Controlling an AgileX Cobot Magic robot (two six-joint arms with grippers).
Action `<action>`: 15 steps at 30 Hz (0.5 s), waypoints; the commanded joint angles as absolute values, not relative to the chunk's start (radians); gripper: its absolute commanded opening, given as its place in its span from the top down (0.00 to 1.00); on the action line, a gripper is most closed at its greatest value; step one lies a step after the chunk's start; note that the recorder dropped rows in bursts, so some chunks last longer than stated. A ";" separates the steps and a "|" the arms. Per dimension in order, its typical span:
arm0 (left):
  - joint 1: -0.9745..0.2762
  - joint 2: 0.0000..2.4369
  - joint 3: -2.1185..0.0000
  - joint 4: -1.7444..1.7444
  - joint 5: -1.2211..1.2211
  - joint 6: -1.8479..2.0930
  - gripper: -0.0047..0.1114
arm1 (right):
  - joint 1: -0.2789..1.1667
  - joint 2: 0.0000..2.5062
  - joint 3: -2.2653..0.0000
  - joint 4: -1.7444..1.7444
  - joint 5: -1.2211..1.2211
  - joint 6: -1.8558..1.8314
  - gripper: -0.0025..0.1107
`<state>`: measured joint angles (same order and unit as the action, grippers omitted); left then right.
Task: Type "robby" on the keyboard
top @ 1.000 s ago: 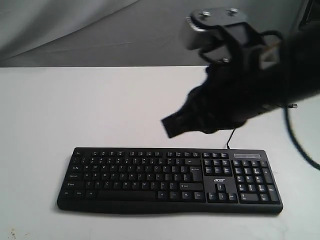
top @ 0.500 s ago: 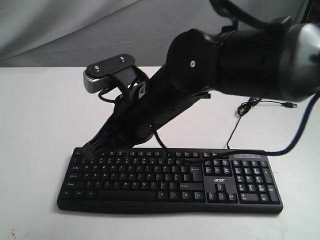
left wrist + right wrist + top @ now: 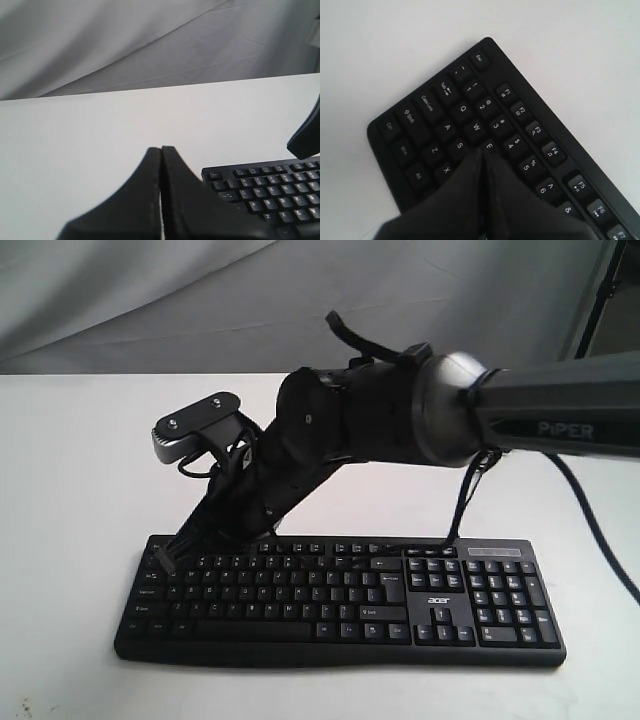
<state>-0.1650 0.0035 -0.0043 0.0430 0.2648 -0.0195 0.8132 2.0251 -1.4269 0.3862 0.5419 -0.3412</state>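
The black keyboard point(image 3: 340, 600) lies flat on the white table, number pad at the right. My right gripper point(image 3: 165, 558) reaches across from the right and slants down over the keyboard's left end. In the right wrist view the right gripper point(image 3: 482, 151) is shut with nothing held, its tip just short of the E key on the keyboard point(image 3: 470, 115). Whether it touches a key does not show. My left gripper point(image 3: 161, 148) is shut and empty over bare table, left of the keyboard's corner point(image 3: 270, 195). It is out of the exterior view.
The keyboard's thin black cable point(image 3: 462, 510) runs back from its far edge, partly behind the right arm point(image 3: 400, 420). A wrist camera point(image 3: 195, 425) juts up above the right gripper. Grey cloth point(image 3: 150, 300) hangs behind the white table point(image 3: 70, 460).
The right arm swung from high above the keyboard's right half down to its left end. Over the last half second its tip sank a little lower.
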 commanded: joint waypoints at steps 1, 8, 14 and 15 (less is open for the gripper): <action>-0.171 0.000 0.000 0.048 0.258 -0.022 0.96 | 0.825 2.062 -1.437 0.368 0.538 -0.363 0.98; -0.171 0.000 0.000 0.048 0.258 -0.022 0.96 | 0.827 2.102 -1.433 0.354 0.494 -0.366 0.98; -0.171 0.000 0.000 0.048 0.258 -0.022 0.96 | 0.827 2.132 -1.433 0.341 0.481 -0.366 0.98; -0.171 0.000 0.000 0.048 0.258 -0.022 0.96 | 0.827 2.134 -1.433 0.341 0.470 -0.366 0.98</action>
<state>-0.1650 0.0035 -0.0043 0.0430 0.2648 -0.0195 0.8258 2.1313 -1.4269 0.3521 0.4916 -0.3557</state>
